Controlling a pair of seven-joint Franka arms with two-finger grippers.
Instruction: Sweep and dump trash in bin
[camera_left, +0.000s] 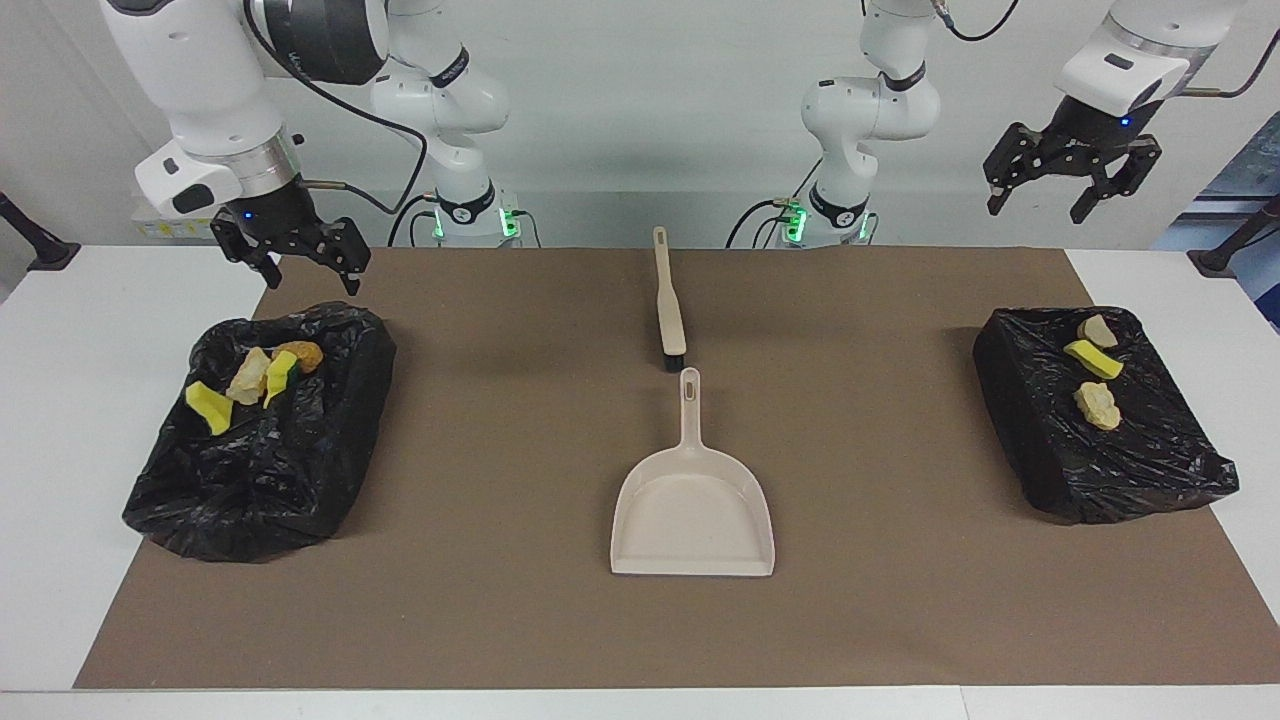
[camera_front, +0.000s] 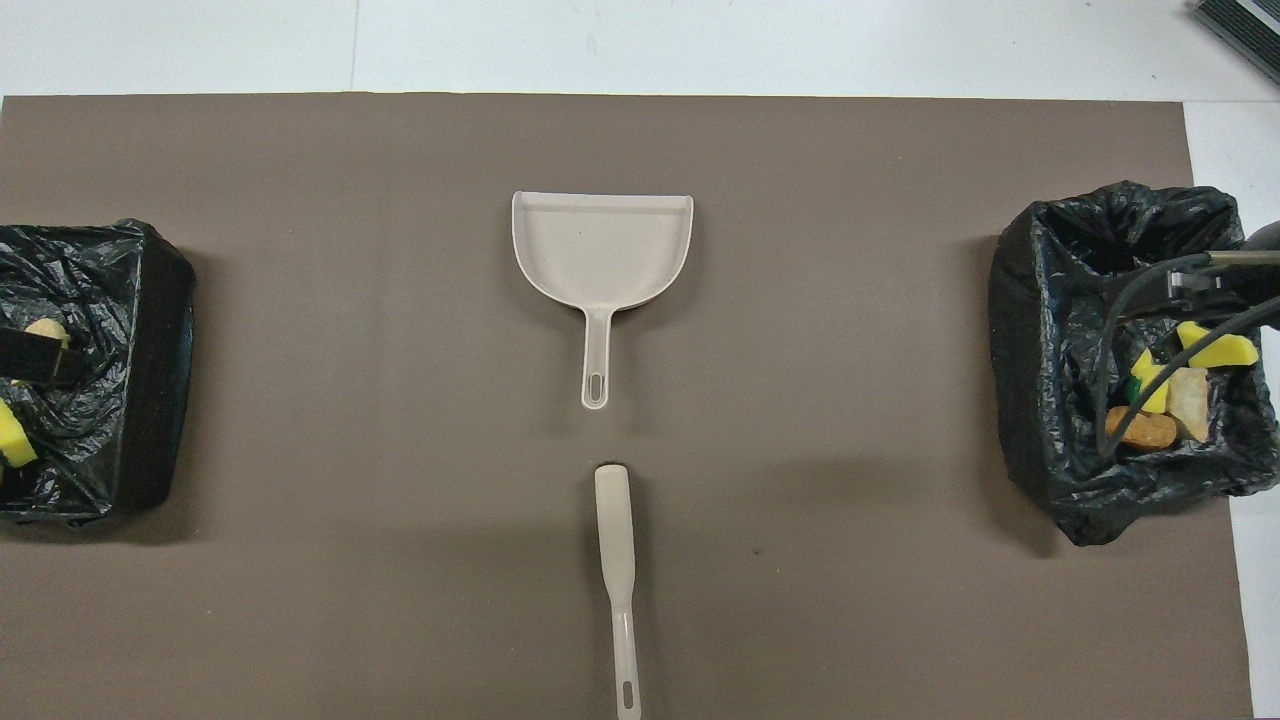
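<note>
Matte brown mat (camera_left: 500, 450); crinkled black bags hold spongy trash (camera_left: 250, 380); both grippers (camera_left: 290, 262) (camera_left: 1072, 180) released, empty.

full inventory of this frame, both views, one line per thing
trash: 4 lumps, yellow, tan and orange, in the bin at the right arm's end; 3 more, yellow and tan, on the bin at the left arm's end
bins: 2, lined with black bags, one at each end of the mat; the other at the left arm's end
dustpan: 1, beige, mid-mat, empty, handle toward the robots
brush: 1, beige with dark bristles, nearer the robots than the dustpan, in line with its handle
mat: 1, brown, covers most of the table
table: 1, white
right gripper: open, empty, high above its bin
left gripper: open, empty, raised high at its end of the table
</note>
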